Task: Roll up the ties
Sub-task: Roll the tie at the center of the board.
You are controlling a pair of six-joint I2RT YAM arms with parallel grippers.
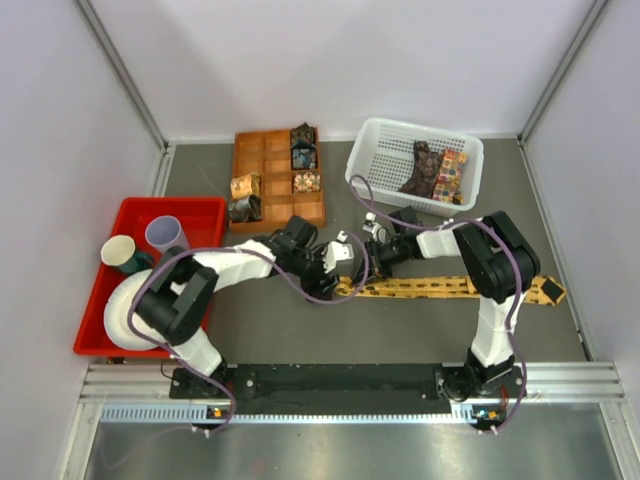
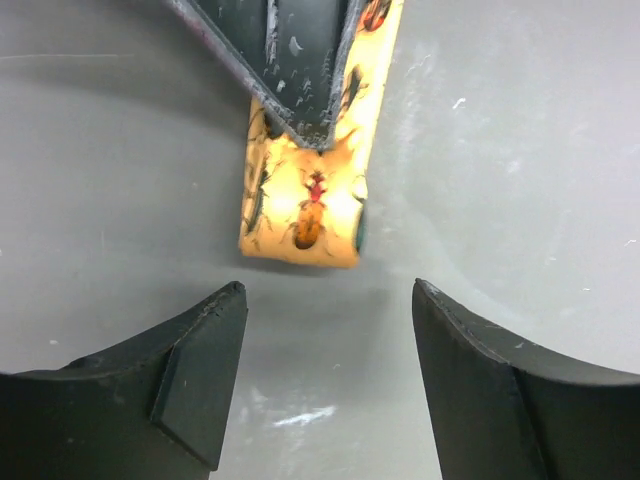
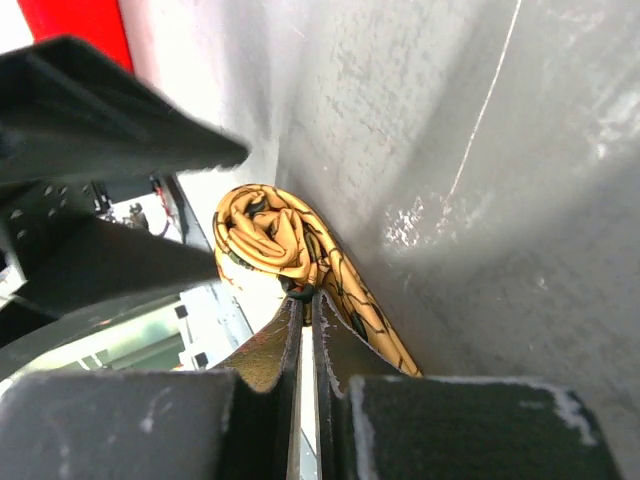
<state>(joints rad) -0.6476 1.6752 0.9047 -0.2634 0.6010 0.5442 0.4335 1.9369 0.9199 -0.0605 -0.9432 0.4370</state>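
A golden-yellow tie with dark markings lies stretched across the table, its wide end at the right. Its left end is folded into a small loop. My right gripper is shut on this folded end, at the left end of the strip in the top view. Its fingers show in the left wrist view, on the tie's end. My left gripper is open and empty, just short of that end, low over the table.
An orange-brown compartment tray at the back holds several rolled ties. A white mesh basket holds a dark brown tie and a multicoloured one. A red bin with cups stands at the left.
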